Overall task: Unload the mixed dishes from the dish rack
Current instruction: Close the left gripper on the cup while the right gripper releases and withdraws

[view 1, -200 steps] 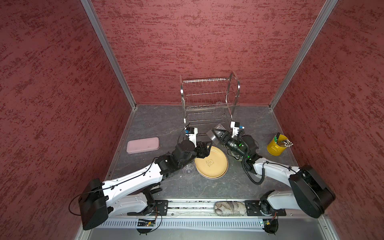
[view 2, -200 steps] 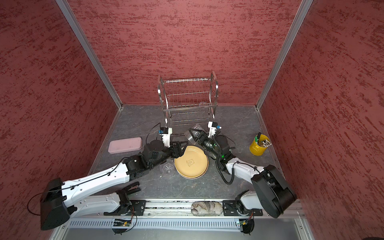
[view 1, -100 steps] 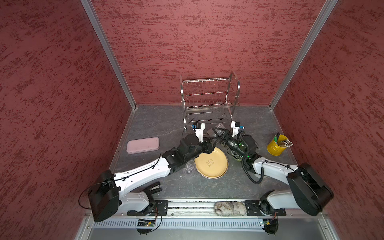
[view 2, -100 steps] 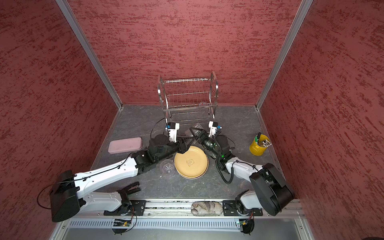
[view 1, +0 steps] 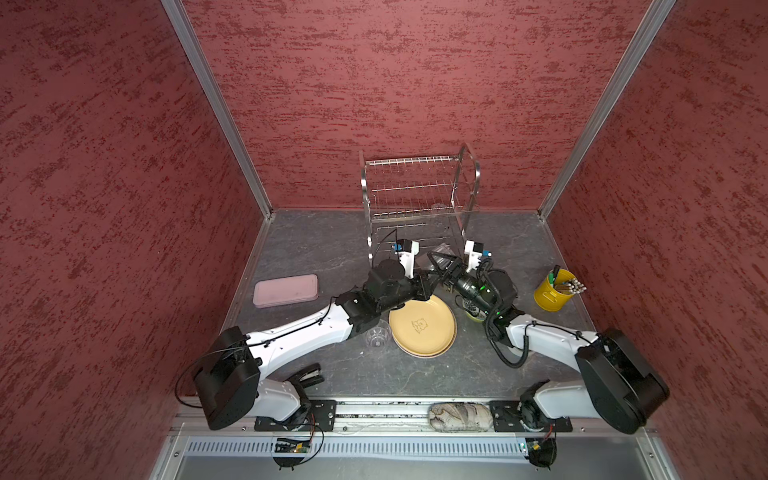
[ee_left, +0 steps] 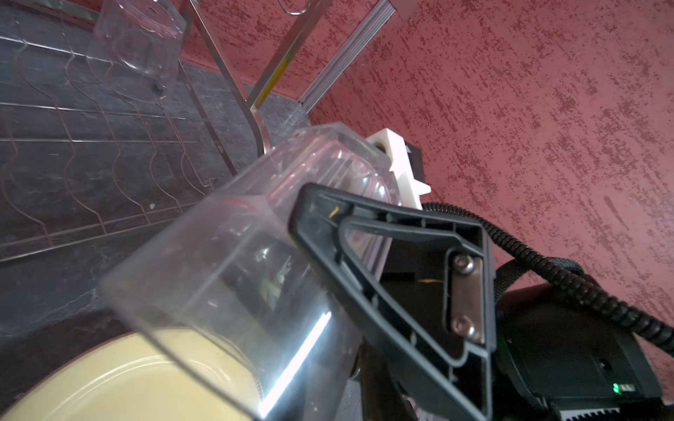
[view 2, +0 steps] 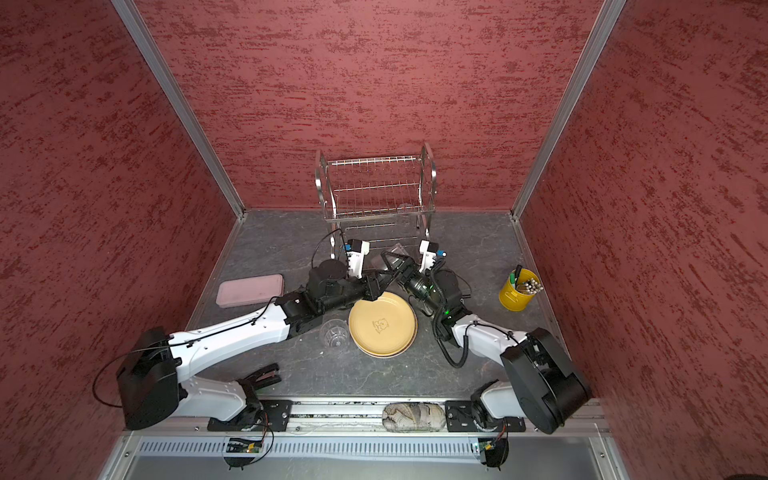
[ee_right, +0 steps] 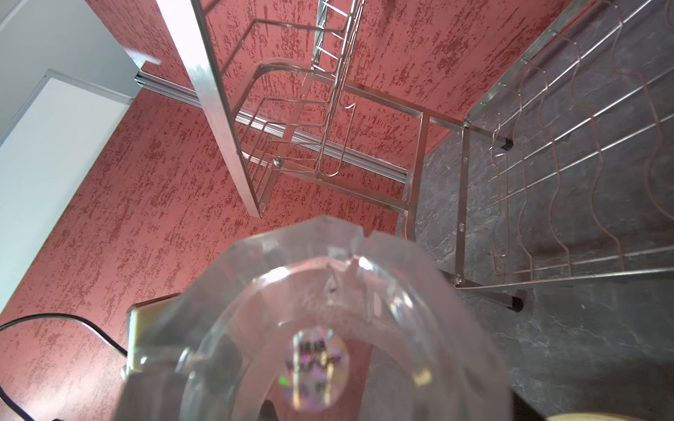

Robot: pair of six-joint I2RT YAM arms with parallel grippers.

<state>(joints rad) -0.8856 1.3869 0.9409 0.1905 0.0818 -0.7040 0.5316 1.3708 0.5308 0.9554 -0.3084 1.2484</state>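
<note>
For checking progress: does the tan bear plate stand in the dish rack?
No, in a top view the tan plate lies flat on the table in front of the dish rack.

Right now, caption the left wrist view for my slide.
Right pincer grips a clear tumbler near the tan plate; second tumbler in dish rack.

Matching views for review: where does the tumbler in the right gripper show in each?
In both top views: tumbler mid-frame, at the dish rack's front.
Left wrist: close up, yellow plate beyond its rim.
Right wrist: fills the foreground, base toward the camera.
Shared landmark: the dish rack.
</note>
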